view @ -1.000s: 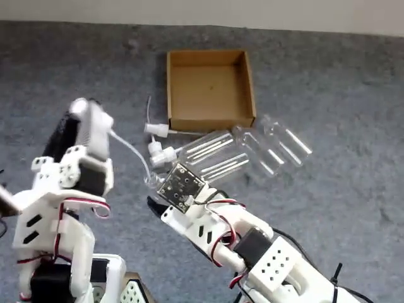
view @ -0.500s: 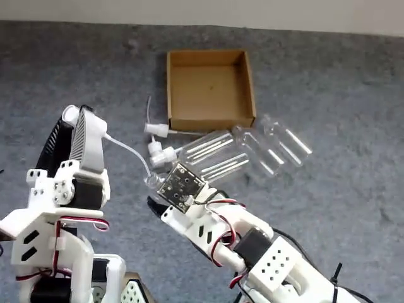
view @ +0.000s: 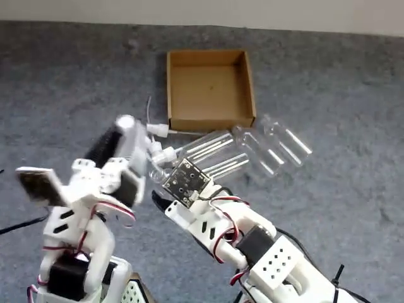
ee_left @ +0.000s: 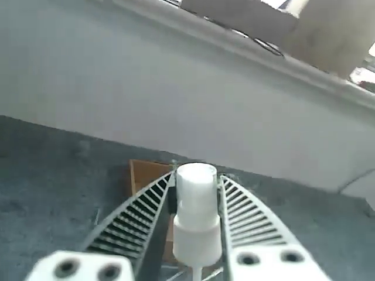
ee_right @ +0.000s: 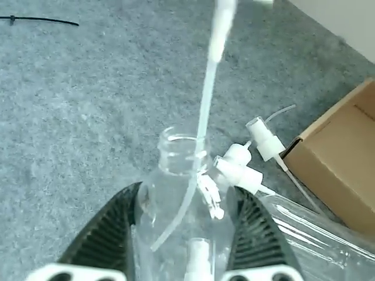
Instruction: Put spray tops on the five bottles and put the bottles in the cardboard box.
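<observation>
One bottle (ee_right: 181,199) is pinched between the jaws of the right gripper (ee_right: 187,190), near the box (view: 211,122), with its open neck pointed away from the wrist. One spray top (ee_left: 197,216) is clamped between the jaws of the left gripper (ee_left: 196,177); its long tube (ee_right: 203,117) is slanted into that neck.

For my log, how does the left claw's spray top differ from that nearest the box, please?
The held white plastic spray top sits in the left claw; the loose spray top lies on carpet. Held top's tube enters the clear bottle; loose top's lies bare. Both white.
</observation>
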